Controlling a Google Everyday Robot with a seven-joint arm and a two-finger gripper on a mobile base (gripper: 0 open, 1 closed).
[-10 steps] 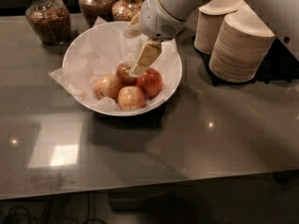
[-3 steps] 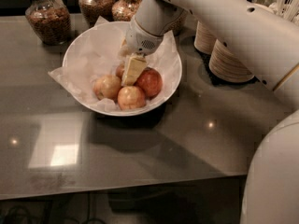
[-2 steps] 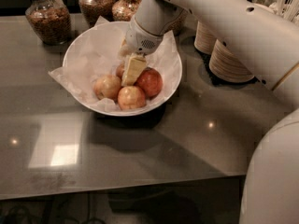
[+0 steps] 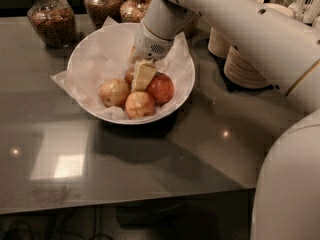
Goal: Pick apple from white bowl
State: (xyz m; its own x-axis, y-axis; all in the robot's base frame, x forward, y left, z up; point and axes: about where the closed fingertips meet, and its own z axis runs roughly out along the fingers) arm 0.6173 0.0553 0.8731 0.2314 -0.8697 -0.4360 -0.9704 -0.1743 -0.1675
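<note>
Grasp step: the gripper sits low inside the white bowl, and the dark apple peeks out just left of its jaws. I cannot tell whether they grip it. Next, I judge: confirm closure, then lift straight up past the red apple to their right.

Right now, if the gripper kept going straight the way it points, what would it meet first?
Most likely the apple, the dark one in the white bowl; the gripper hangs right over it, beside the brighter red apple. Depth is unclear.
</note>
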